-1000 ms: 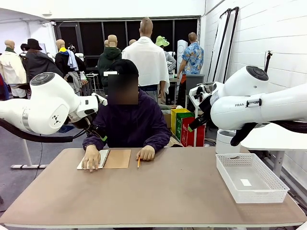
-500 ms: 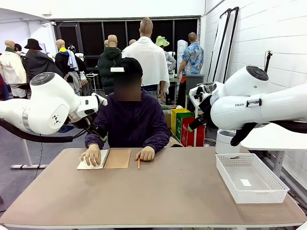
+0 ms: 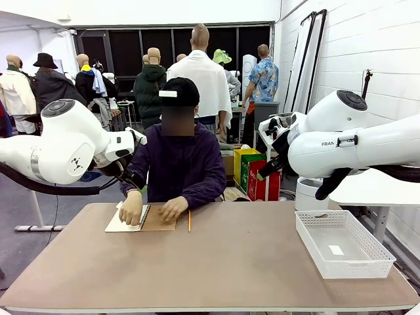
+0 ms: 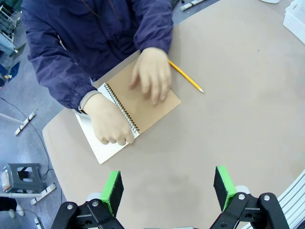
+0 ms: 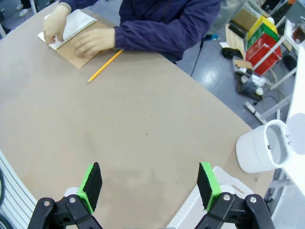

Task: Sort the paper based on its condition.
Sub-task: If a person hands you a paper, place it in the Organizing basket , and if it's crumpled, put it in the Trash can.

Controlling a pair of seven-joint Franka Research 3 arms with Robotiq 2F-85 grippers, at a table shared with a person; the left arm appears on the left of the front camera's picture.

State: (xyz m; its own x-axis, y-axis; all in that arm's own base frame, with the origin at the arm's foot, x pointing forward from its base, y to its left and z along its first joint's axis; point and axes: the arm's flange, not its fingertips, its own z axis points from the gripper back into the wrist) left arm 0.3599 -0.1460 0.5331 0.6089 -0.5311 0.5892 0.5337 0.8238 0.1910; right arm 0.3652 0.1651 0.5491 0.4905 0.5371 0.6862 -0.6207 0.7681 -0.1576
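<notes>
No loose paper is in view. A spiral notebook (image 3: 159,222) (image 4: 155,105) (image 5: 76,53) with a brown cover lies open at the table's far left, showing a white page (image 4: 102,145). The person presses one hand (image 4: 112,121) on that page and the other hand (image 4: 152,76) on the brown cover. High over the table, my left gripper (image 4: 167,188) stands open with nothing between its green pads, the notebook ahead of it. Equally high and open, my right gripper (image 5: 149,185) is empty above bare tabletop.
A yellow pencil (image 3: 189,221) (image 4: 186,76) (image 5: 105,66) lies just right of the notebook. A white mesh basket (image 3: 377,252) stands at the table's right edge. A white cylindrical bin (image 5: 264,148) is on the table beyond it.
The person's hand left the pencil and moved onto the notebook's brown cover; the other hand shifted on the white page. Both arms stayed put.
</notes>
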